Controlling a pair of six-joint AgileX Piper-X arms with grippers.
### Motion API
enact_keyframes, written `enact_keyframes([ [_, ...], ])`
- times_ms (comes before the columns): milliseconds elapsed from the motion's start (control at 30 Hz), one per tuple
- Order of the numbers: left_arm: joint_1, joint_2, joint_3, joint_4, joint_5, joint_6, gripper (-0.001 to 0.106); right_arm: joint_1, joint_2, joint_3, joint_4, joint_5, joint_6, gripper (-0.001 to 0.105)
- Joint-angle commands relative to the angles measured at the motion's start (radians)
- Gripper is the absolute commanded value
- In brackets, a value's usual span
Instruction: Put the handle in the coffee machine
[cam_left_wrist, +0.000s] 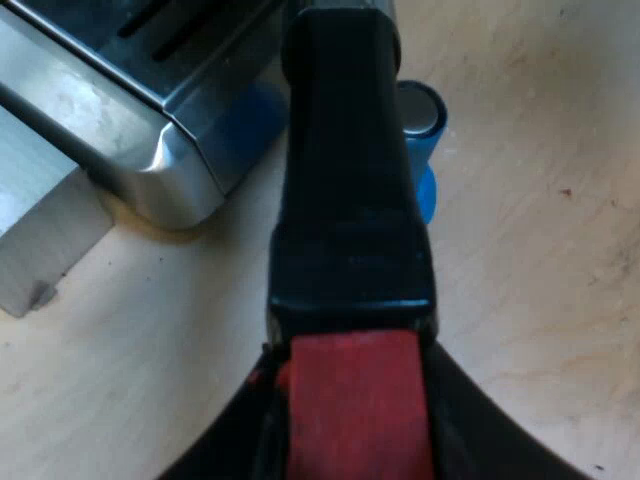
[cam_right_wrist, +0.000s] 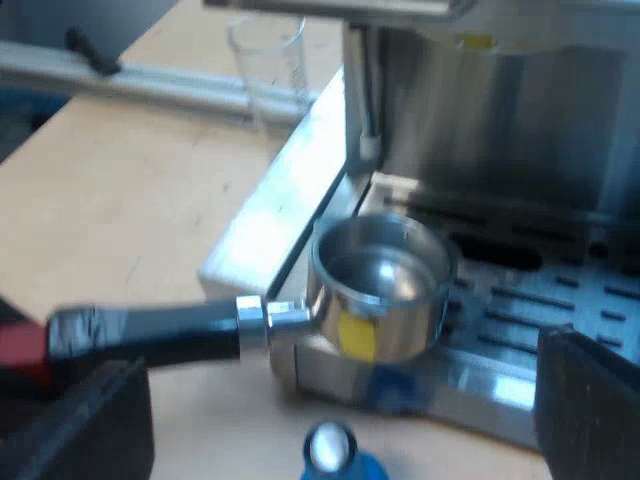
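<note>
My left gripper (cam_left_wrist: 350, 420) is shut on the red end (cam_left_wrist: 352, 400) of the metal holder's dark handle (cam_left_wrist: 345, 170), which runs away from the camera above the table. In the right wrist view the holder's round metal basket (cam_right_wrist: 382, 285) hangs level at the edge of the espresso machine's drip tray (cam_right_wrist: 560, 300), below the machine's steel front (cam_right_wrist: 500, 120). A blue tamper (cam_right_wrist: 330, 452) stands on the table under the handle, also seen as the tamper (cam_left_wrist: 425, 130) beside the handle. My right gripper (cam_right_wrist: 340, 410) is open, its fingers (cam_right_wrist: 590, 400) wide apart above the tamper and holding nothing.
A clear measuring glass (cam_right_wrist: 270, 60) stands on the wooden table (cam_right_wrist: 130, 200) beside the machine. A metal rail (cam_right_wrist: 150, 85) runs along the table's far side. The drip tray's steel corner (cam_left_wrist: 160, 160) lies close to the handle.
</note>
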Motion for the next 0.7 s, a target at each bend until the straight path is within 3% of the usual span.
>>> enact_keyframes([
  [33, -0.004, 0.026, -0.016, -0.058, 0.069, 0.009, 0.000, 0.002, 0.019, -0.005, -0.061, 0.042, -0.006, 0.078],
  [300, -0.004, 0.122, -0.027, -0.132, 0.128, 0.009, 0.000, 0.002, 0.069, -0.005, -0.170, 0.163, -0.030, 0.078],
  [700, -0.004, 0.234, -0.076, -0.200, 0.175, 0.049, 0.000, 0.002, 0.106, -0.005, -0.237, 0.189, -0.030, 0.078],
])
